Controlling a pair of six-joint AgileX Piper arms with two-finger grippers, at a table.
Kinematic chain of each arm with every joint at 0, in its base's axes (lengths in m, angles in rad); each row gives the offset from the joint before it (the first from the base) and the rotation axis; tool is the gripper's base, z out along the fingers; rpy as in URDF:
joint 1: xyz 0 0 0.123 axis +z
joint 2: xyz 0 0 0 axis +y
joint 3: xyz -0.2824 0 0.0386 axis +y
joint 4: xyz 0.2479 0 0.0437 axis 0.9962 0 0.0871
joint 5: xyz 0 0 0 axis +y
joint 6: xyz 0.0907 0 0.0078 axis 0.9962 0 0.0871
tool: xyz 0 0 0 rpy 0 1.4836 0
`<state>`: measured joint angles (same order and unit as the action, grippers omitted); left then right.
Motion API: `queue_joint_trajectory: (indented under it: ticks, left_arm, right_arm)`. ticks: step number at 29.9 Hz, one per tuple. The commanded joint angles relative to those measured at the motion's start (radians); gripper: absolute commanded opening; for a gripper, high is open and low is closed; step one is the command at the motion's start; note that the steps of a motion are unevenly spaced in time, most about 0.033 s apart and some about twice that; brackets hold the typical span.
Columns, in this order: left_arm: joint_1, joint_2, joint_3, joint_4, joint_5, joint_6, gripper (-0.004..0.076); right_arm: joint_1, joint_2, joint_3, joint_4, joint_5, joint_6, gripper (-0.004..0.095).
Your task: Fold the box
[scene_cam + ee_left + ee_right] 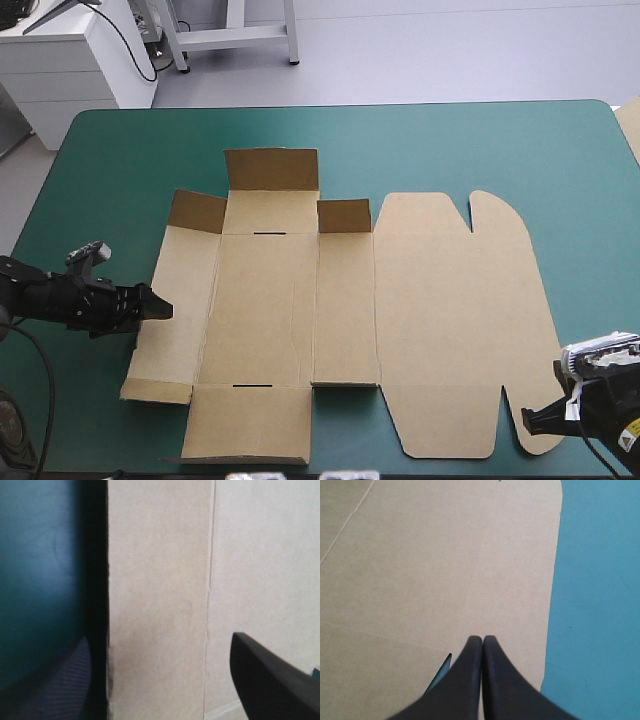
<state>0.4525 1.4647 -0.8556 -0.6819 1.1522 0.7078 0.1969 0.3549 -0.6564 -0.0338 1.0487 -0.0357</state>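
Brown box [345,320] flat; left gripper [160,637] spread astride its edge, right gripper [482,638] pressed together, perhaps touching.

Brown box [340,310], a cut sheet spread mid-table on the teal-green cover, three small flaps raised.

Lab; white cabinet [60,68], metal stand [291,35]

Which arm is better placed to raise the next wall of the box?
Probably the left. The left gripper is open, its jaws on either side of the left edge of the box, ready to lift that panel. The right gripper is shut, over the box's near right corner.
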Motion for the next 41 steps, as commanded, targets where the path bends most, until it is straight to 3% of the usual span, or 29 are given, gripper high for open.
queue_joint_trajectory:
  ticks: [1,7,14,18,21,28,35,41]
  left_arm:
    - [-0.021,-0.001,-0.027,-0.062,0.017,-0.008,0.0547]
    - [-0.072,0.042,-0.027,-0.127,0.028,-0.067,0.0547]
    - [-0.128,0.057,-0.027,-0.143,0.137,-0.126,0.0547]
    - [-0.128,0.057,-0.027,-0.144,0.145,-0.197,0.0537]
    - [-0.128,0.057,-0.027,-0.132,0.145,-0.223,0.0445]
    - [-0.128,0.057,-0.027,-0.057,0.145,-0.225,-0.0009]
    - [-0.128,0.057,-0.049,-0.053,0.145,-0.225,-0.0008]
    - [-0.211,0.057,-0.203,0.026,0.145,-0.33,-0.0008]
  right_arm:
    - [-0.005,0.006,-0.026,-0.008,-0.059,-0.009,-0.0021]
    - [-0.005,0.006,-0.026,-0.004,-0.059,-0.009,-0.0021]
    - [-0.005,0.006,-0.026,-0.004,-0.059,-0.009,-0.0021]
    - [-0.005,0.006,-0.026,-0.004,-0.059,-0.009,-0.0021]
    - [-0.005,0.006,-0.026,-0.004,-0.057,-0.009,-0.0021]
    - [-0.005,0.006,-0.026,-0.004,-0.057,-0.009,-0.0021]
    - [-0.005,0.006,-0.026,-0.004,-0.053,-0.009,-0.0021]
    - [-0.005,0.006,-0.026,-0.004,-0.053,-0.009,-0.0021]
